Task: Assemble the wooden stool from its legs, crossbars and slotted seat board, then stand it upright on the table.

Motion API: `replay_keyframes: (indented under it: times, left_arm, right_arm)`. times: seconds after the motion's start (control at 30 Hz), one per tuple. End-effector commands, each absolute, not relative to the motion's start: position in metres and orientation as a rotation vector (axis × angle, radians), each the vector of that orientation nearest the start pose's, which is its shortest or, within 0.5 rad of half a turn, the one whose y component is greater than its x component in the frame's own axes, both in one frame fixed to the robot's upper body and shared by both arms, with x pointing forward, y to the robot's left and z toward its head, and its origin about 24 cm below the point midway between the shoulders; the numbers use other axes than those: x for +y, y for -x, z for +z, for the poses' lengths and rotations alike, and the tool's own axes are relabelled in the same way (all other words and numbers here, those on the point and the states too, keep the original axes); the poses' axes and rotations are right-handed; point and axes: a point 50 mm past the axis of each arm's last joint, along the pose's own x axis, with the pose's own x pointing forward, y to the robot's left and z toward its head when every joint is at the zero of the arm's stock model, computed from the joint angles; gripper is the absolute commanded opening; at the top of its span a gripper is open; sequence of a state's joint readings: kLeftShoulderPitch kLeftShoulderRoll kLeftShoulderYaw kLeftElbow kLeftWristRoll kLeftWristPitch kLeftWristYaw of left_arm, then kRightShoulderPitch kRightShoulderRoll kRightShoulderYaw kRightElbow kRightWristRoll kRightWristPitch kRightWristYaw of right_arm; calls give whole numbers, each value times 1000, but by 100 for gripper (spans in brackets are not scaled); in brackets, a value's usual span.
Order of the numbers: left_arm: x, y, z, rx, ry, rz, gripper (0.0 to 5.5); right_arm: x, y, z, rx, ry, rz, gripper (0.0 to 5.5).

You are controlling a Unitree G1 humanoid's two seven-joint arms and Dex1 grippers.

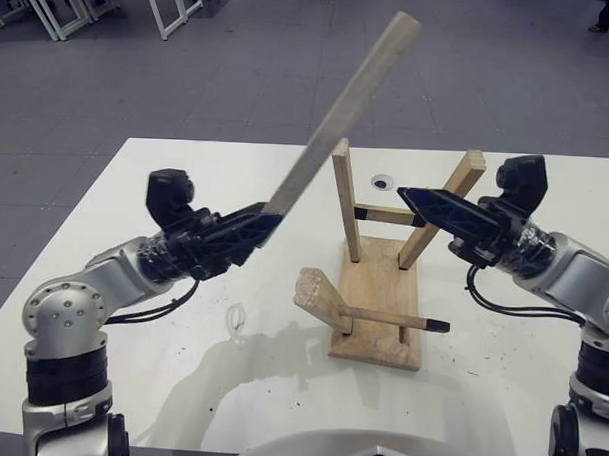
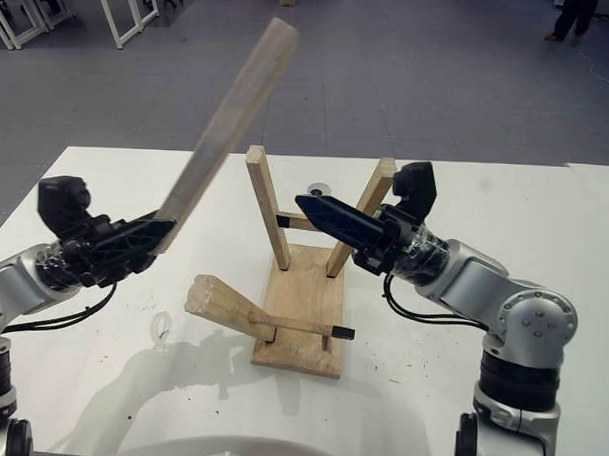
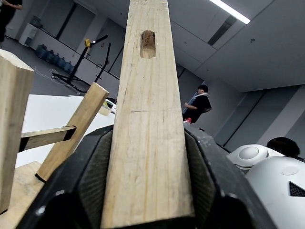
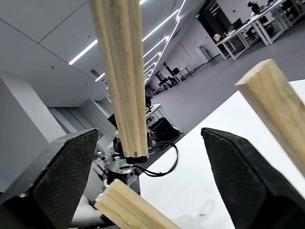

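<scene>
**Between L fingers: one leg held high, stool half built**

Between its two fingers the L gripper [image 1: 261, 223] pinches the low end of a loose leg [image 1: 344, 109]. From the grip, the leg slants up & away toward the R side, well above the table [image 1: 105, 201]. The left wrist view shows both black fingers [image 3: 90, 176] pressed flat on the wood, w/ an oval slot [image 3: 148, 44] farther up the leg.

Opposite it, the R gripper [image 1: 414, 200] has its fingers spread wide w/ nothing pinched between them. We see it hang on our side of the two standing legs, at about the height of their tops; we can't tell if it touches the wood.

Just past the R fingertips stand the left leg [image 1: 347, 199], near upright, & the right leg [image 1: 464, 176], tilted outward at the top. A short crossbar [image 1: 380, 215] joins them.

Under the R gripper the seat board [image 1: 378, 286] lies flat on the table, both legs rising from its far end.

Below & to the L of the R gripper, a leaning leg [image 1: 320, 297] meets the board's near-left corner & tips outward toward the L gripper. A second crossbar [image 1: 391, 318] runs from it across the board's near end, its dark tip toward the R side.
</scene>
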State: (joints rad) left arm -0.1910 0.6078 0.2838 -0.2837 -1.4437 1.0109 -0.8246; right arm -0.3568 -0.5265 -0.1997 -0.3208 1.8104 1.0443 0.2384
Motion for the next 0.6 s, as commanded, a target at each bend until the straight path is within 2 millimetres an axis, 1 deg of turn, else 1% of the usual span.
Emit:
replay_keyframes:
  times: [0.03,0.17,0.27,0.33,0.37,0.53,0.6]
  left_arm:
    - [170,-229,170,189,707,-1431,205]
    - [156,-234,166,204,697,-1475,205]
    - [152,-235,161,237,674,-1494,205]
    - [152,-236,160,245,670,-1506,205]
    - [152,-237,160,246,669,-1510,205]
    - [152,-241,161,241,673,-1522,205]
    - [152,-242,161,239,674,-1524,205]
  right_arm:
    - [-132,-231,212,241,-844,1329,395]
    - [-126,-235,212,243,-833,1317,395]
    - [-122,-239,212,235,-836,1312,395]
    - [-122,-242,209,244,-852,1298,367]
    - [-122,-242,208,247,-858,1295,339]
    - [-121,-242,206,248,-855,1297,238]
    - [-122,-243,205,243,-844,1287,218]
